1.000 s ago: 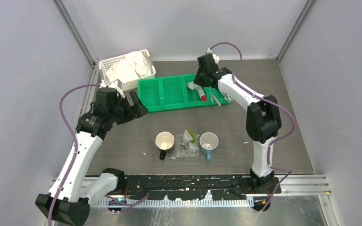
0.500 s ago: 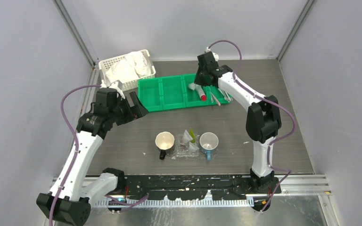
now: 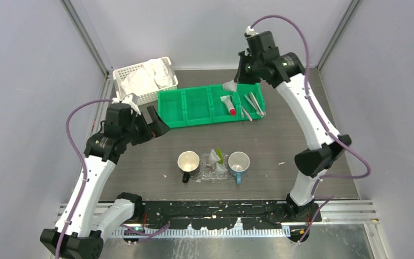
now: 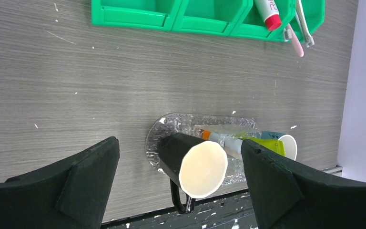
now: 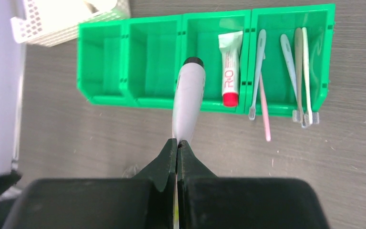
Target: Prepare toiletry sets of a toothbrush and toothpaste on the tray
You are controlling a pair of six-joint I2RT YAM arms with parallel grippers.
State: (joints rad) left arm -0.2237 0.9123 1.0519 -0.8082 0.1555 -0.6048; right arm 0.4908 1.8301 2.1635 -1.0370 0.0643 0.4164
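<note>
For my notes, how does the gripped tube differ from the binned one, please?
The gripped tube has a black cap, the binned tube a red one. The gripped tube is clamped in the right gripper; the binned tube lies in the green bin. Both are pale.

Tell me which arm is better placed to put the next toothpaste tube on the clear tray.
Right. The right gripper is shut on a white toothpaste tube over the green bin; the left gripper is open and holds nothing.
</note>
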